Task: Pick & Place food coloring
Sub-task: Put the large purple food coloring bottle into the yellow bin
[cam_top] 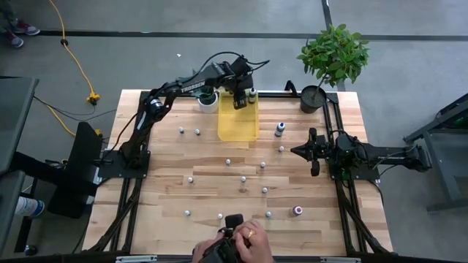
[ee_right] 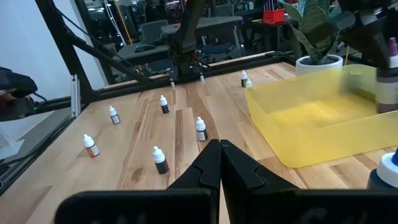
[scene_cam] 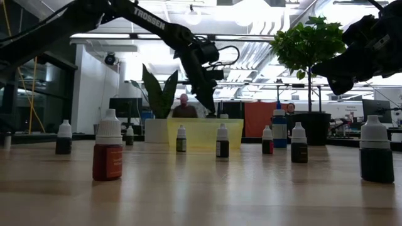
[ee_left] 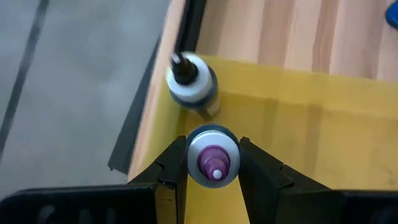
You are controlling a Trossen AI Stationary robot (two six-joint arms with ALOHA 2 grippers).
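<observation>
One purple food coloring bottle [ee_left: 212, 158] is clamped between the left gripper [cam_top: 239, 100] fingers, above the yellow tray [cam_top: 238, 130] at upper centre of the high view. Placing step; next, lower and release inside. Right gripper [cam_top: 315, 152], fingers together, waits at right.

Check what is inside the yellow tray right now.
One bottle stands in the yellow tray's far corner. The left gripper holds a purple-tipped bottle above it. The tray floor beneath that gripper is hidden.
</observation>
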